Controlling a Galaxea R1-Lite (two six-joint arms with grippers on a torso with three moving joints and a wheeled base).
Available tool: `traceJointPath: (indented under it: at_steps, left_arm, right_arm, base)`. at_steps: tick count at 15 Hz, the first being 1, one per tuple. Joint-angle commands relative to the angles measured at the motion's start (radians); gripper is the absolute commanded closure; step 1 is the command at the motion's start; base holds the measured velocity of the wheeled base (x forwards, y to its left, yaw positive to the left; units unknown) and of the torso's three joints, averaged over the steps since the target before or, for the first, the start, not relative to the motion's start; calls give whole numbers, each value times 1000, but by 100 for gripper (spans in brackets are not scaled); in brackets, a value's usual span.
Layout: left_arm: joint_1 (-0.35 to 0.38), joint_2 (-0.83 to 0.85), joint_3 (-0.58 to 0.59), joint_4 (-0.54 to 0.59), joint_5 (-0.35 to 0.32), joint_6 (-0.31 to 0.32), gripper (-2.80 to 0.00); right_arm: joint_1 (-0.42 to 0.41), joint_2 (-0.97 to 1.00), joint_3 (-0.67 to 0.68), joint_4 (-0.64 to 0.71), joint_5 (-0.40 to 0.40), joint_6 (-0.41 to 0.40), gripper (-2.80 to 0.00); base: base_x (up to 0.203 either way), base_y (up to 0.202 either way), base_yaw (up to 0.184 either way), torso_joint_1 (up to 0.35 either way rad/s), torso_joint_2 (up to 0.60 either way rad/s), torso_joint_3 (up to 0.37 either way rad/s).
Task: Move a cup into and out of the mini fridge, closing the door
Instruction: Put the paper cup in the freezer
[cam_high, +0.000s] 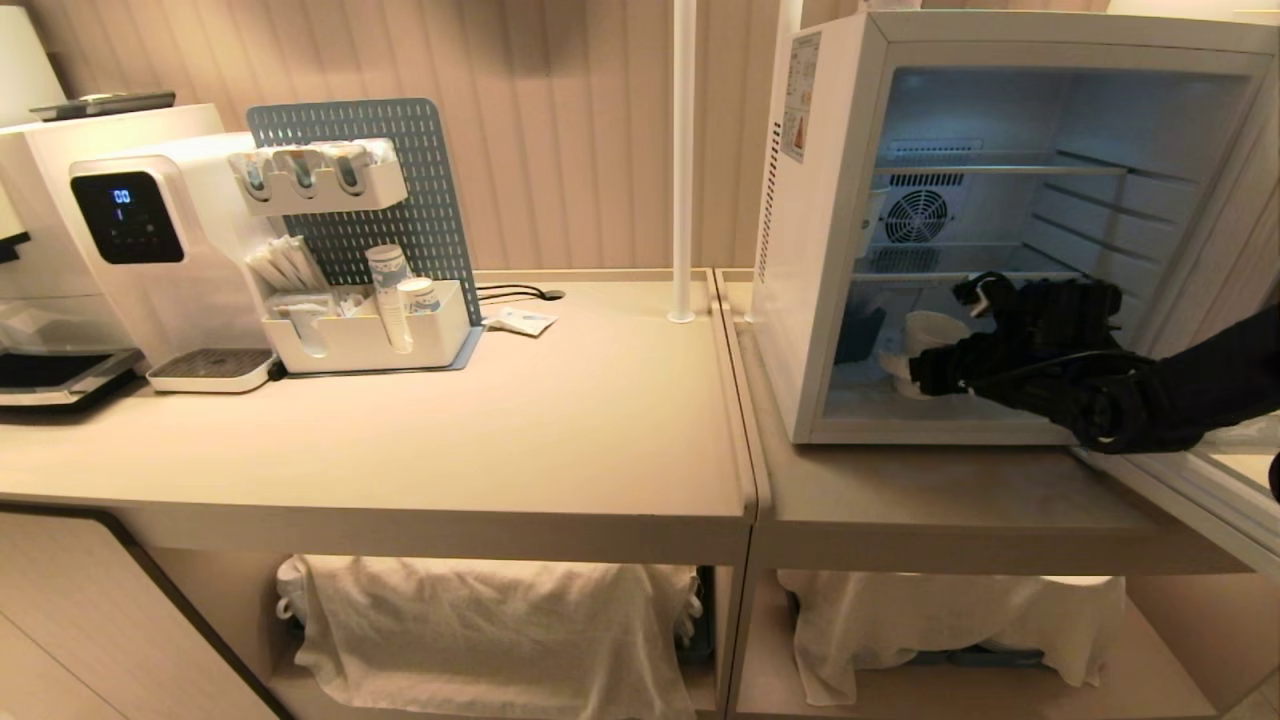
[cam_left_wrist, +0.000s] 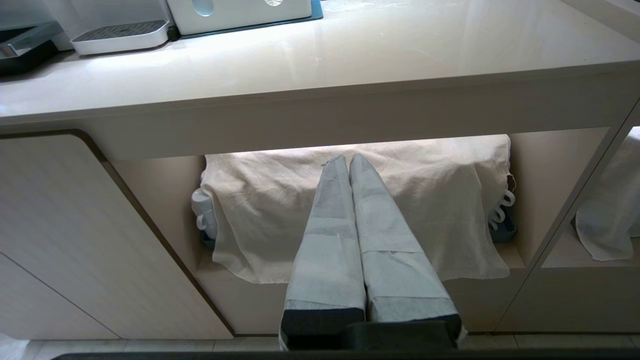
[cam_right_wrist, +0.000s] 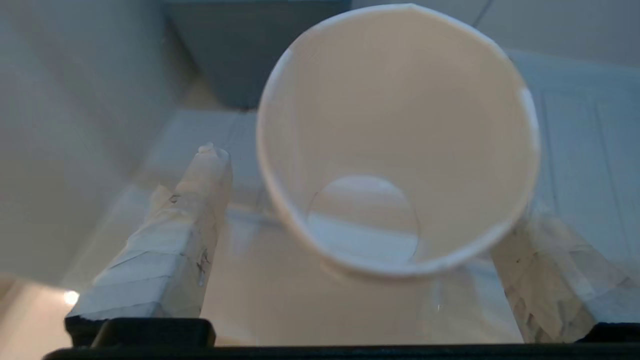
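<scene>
Left gripper (cam_left_wrist: 350, 165): parked low in front of the counter, taped fingers pressed together, holding nothing, pointing at a cloth-covered shelf (cam_left_wrist: 360, 210) under the counter (cam_high: 560, 420).

Right gripper (cam_high: 925, 365): black arm reaches into the mini fridge (cam_high: 820, 250); taped fingers (cam_right_wrist: 195, 210) stand spread apart on either side of the cup (cam_right_wrist: 395, 150), one clear of its wall, contact at the other unclear.

Cup: white paper, tapered, empty, round base visible through the open mouth; print not visible. It stands on the fridge floor, towards the front-left, below the lowest wire shelf.

Mini fridge: white box, interior lit, round rear fan (cam_high: 915, 215).

Door (cam_high: 1220, 480): swung open at right.

Far left: water dispenser (cam_high: 140, 230), stacked paper cups (cam_high: 388, 290).
</scene>
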Motion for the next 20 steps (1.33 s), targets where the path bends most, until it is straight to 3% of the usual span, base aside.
traceJointPath:
  at_steps: [1,10,12,20]
  left_arm:
    - [0,0,0,0,0,0,0]
    - [0,0,0,0,0,0,0]
    - [0,0,0,0,0,0,0]
    - [0,0,0,0,0,0,0]
  right_arm:
    - [-4,-41,5,27,2,-17,-280]
    - [-39,-212,114,141,64,-65,-280]
    - [-44,-254,154,185,66,-102,-280]
    - [-47,-391,256,224,68,-112,-280]
  base:
    - [0,0,0,0,0,0]
    - [0,0,0,0,0,0]
    - [0,0,0,0,0,0]
    - [0,0,0,0,0,0]
